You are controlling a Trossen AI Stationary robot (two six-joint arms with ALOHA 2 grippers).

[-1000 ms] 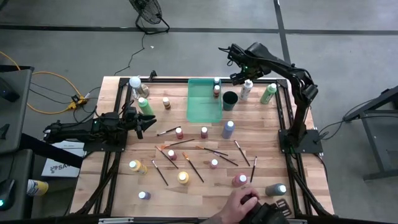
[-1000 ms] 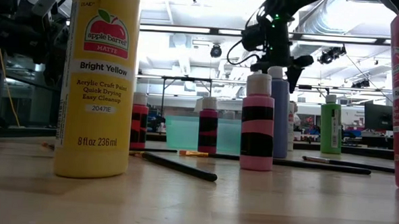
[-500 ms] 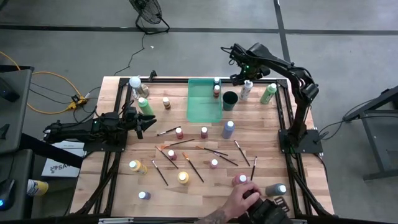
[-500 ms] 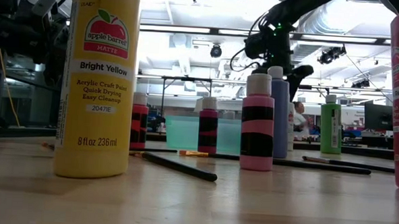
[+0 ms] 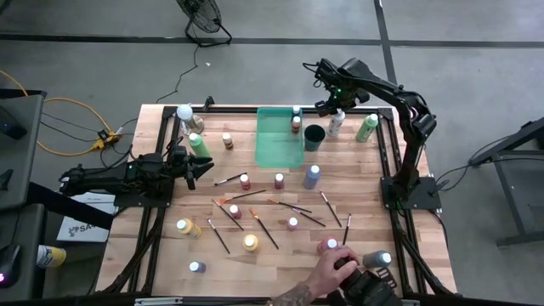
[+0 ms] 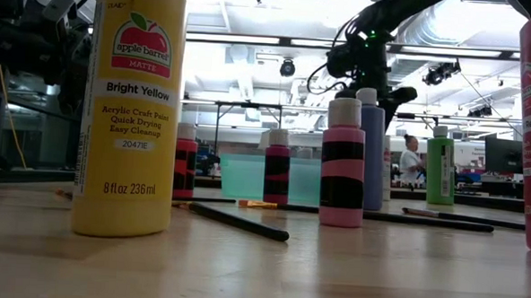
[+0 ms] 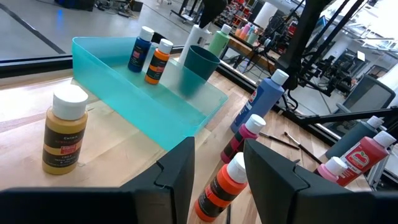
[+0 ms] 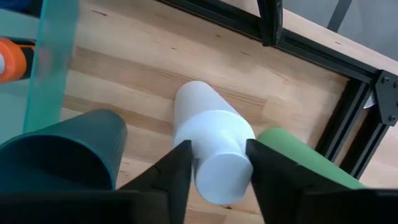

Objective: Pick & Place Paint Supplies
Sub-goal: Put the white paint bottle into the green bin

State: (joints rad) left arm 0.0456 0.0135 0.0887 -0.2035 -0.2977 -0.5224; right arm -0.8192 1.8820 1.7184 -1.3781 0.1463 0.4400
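Observation:
Small white-capped paint bottles and thin brushes lie scattered over the wooden table [image 5: 357, 183]. At its far right stands a white bottle [image 5: 337, 123], between a dark teal cup [image 5: 314, 136] and a green bottle [image 5: 367, 127]. My right gripper [image 8: 219, 163] hangs over the white bottle, pointing down and shut on its cap. A green tray [image 5: 279, 136] holding two bottles sits left of the cup. At the table's left side my left gripper [image 7: 214, 171] waits, open, with nothing between its fingers. My right gripper pinches the white bottle's cap [image 8: 205, 174] between its two fingers, one on each side of it. The fingers come from above, pointing down. The bottle stands under them on the table, beside the teal cup.
A person's hand [image 5: 327, 272] rests at the near edge by a red bottle [image 5: 330, 246]. A yellow bottle [image 6: 128, 107] and a pink one [image 6: 343, 161] stand close to the low camera. Black frame rails [image 5: 399, 161] run along the table's sides.
My right gripper has come down a little over the white bottle at the far right. The person's hand at the near edge has shifted slightly.

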